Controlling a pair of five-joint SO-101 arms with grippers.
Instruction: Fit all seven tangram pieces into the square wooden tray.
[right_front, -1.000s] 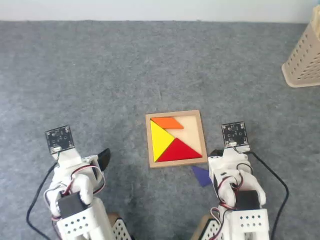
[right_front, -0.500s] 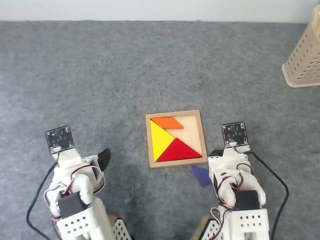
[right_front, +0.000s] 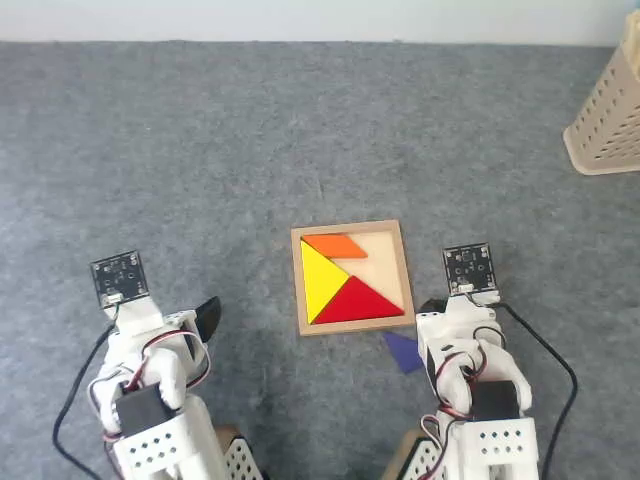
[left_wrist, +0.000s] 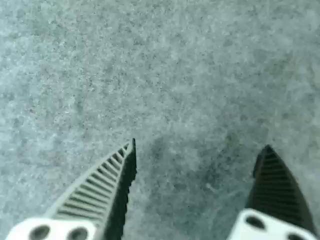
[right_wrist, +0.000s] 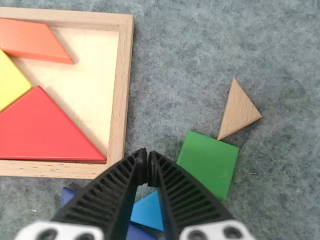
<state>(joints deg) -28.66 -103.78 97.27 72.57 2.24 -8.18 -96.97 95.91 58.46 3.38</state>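
Right pincer (right_wrist: 147, 152): clenched with its fingers pressed together and nothing between them, low over the tabletop (right_wrist: 210, 45) just outside the tray's side rim.
Left pincer (left_wrist: 200, 146): released and empty over bare grey tabletop, well apart from every piece.
Nearest loose pieces: the blue piece (right_wrist: 148, 210) lies right under the right pincer's fingers. They hide much of it, so its shape is probably a triangle but hard to call. The purple piece (right_front: 403, 350) lies just beside it.
Green square (right_wrist: 208, 162): just beside the closed fingertips, on the side away from the tray. It has no long axis, and its edges sit slightly turned against the tray's rim.
Tan triangle (right_wrist: 238, 110): just beyond the green square, one corner almost touching it, its long point aimed away from the pincer.
Square wooden tray (right_wrist: 125, 90): holds the red triangle (right_wrist: 45, 130), yellow triangle (right_wrist: 12, 80) and orange parallelogram (right_wrist: 32, 40). The bare part lies along the rim nearest the loose pieces.
Nearer arm: the right one, by far.
Change: none; both arms and all pieces sit as in the earlier frames.
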